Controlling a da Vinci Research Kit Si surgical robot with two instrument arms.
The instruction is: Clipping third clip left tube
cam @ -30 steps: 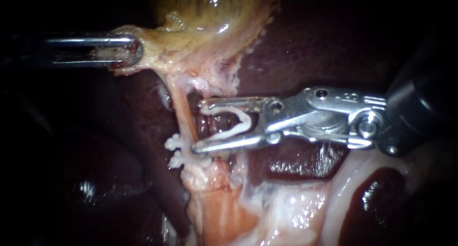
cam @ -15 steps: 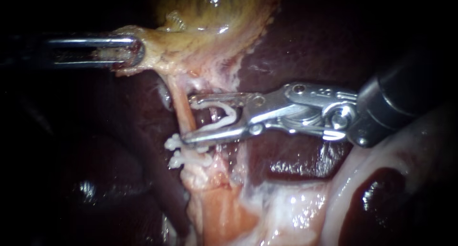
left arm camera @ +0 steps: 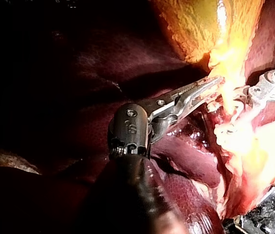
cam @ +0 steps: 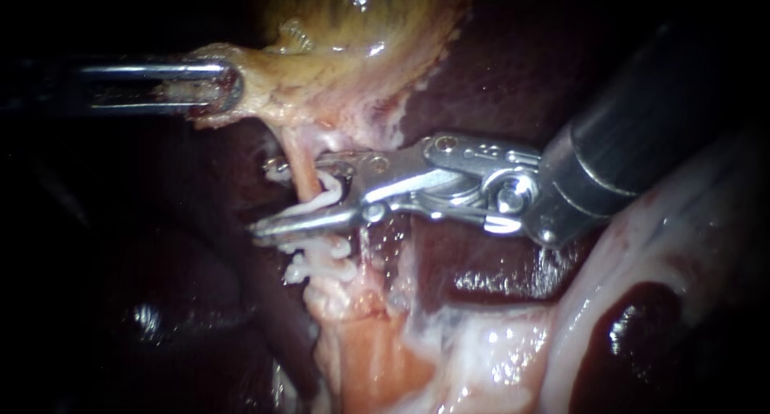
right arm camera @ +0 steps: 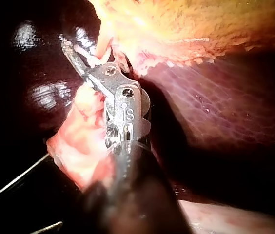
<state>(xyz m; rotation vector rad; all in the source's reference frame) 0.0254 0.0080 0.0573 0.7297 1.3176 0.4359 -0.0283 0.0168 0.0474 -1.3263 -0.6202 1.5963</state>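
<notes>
Right instrument [cam: 265, 197] advanced left: steel jaws straddle pink left tube [cam: 303, 167], pinching white clip [cam: 325, 191] just above two other clips [cam: 313, 261]. Left instrument [cam: 226, 85] pinches ragged gallbladder [cam: 337, 53] edge. Left wrist: same pinch, glossy liver [left arm camera: 79, 73] beside. Right wrist: clip at jaw tips.

A surgical bench setting: liver [cam: 497, 77] and gallbladder [cam: 361, 21] (glistening, close-lit) fill every view.

text: none legible | signs: 0 | dim edges, possibly missed

The dark liver [cam: 497, 85] carries the gallbladder [cam: 361, 21] and pale tube [cam: 301, 169].
</notes>
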